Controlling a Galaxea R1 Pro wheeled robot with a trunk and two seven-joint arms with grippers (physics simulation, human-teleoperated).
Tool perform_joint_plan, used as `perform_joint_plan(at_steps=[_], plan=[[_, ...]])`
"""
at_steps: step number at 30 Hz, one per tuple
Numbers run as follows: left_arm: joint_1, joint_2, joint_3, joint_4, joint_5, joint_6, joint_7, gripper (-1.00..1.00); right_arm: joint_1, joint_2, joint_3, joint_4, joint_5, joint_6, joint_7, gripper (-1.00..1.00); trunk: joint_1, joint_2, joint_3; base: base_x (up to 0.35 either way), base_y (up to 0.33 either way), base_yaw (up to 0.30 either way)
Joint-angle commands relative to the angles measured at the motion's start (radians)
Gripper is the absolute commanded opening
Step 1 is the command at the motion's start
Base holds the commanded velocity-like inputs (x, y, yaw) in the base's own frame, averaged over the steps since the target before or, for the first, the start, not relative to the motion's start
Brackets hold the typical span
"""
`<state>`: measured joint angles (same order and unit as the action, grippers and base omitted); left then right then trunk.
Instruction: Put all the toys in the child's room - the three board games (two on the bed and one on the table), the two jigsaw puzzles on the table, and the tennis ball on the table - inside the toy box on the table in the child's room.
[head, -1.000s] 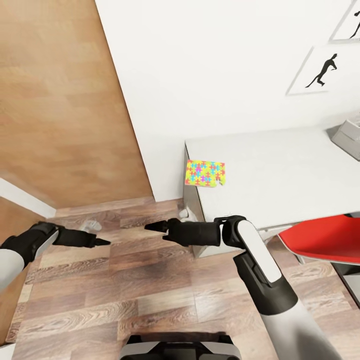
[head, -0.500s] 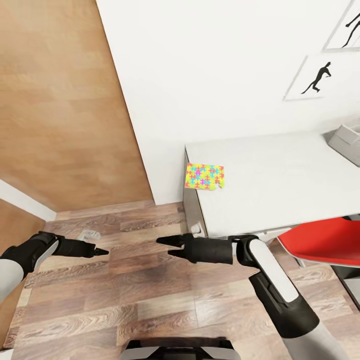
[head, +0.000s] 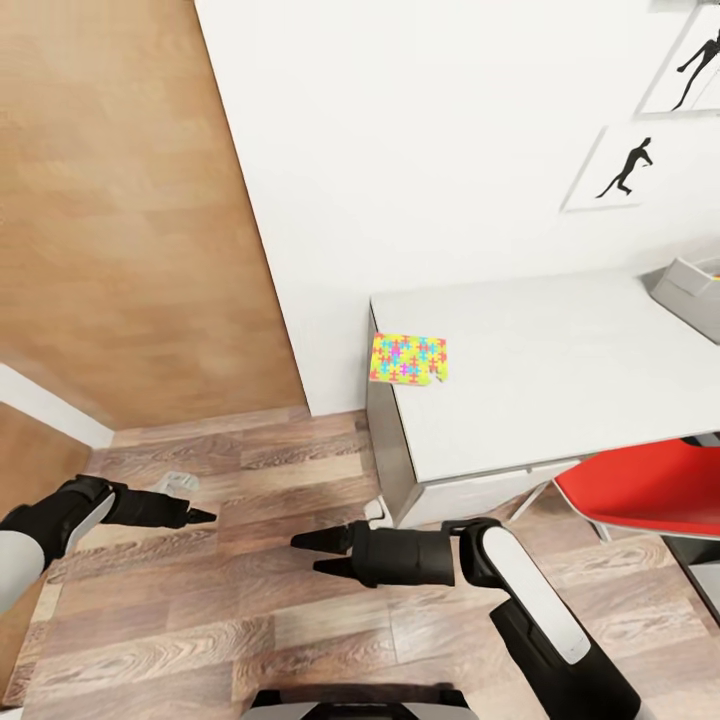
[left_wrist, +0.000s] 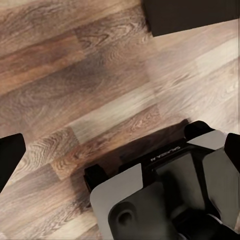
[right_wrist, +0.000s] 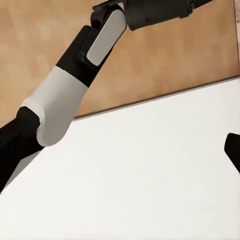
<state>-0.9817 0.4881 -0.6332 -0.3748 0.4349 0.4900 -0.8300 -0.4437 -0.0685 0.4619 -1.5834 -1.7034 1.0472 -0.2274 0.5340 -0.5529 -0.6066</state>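
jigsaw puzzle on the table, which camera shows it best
The head view: the jigsaw puzzle lies flat at the left edge of the table, fully visible. The left wrist view looks at wood floor and the robot's base, the right wrist view at a white wall and the other arm.

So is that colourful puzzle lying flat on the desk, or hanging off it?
Lying flat on the table, right at its left edge. The jigsaw puzzle reaches the rim in the head view; whether it overhangs cannot be told.
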Motion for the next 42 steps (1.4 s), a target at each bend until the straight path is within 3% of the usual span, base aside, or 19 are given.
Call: perform_joint_plan(at_steps=[1,7,26,32,42], plan=[[0.000,0.002,-0.003,-0.001,0.009,0.008,0.000,1.00,-0.001,-0.001,0.002,-0.001,-0.010,0.000,-0.010,1.00,0.000,-0.001,0.000,0.000,0.000,0.000],[0.002,-0.010,0.015,-0.001,0.010,0.010,0.002,1.00,0.000,-0.014,-0.010,-0.001,-0.009,0.000,-0.011,1.00,0.000,-0.001,0.008,-0.065,0.006,0.000],[0.022,-0.031,0.016,-0.001,0.006,0.007,0.013,1.00,0.000,-0.015,-0.017,-0.001,0.000,-0.004,-0.014,1.00,0.000,-0.001,0.024,-0.075,0.015,-0.036],[0.026,-0.051,0.015,0.002,0.006,0.008,0.018,1.00,0.000,-0.016,-0.017,-0.001,0.005,-0.006,-0.015,1.00,0.000,-0.001,0.032,-0.001,0.000,-0.145],[0.041,-0.060,0.015,0.016,0.002,0.007,0.089,1.00,0.000,-0.012,-0.010,-0.001,0.010,-0.016,-0.075,1.00,0.000,-0.001,0.045,0.000,0.000,-0.168]])
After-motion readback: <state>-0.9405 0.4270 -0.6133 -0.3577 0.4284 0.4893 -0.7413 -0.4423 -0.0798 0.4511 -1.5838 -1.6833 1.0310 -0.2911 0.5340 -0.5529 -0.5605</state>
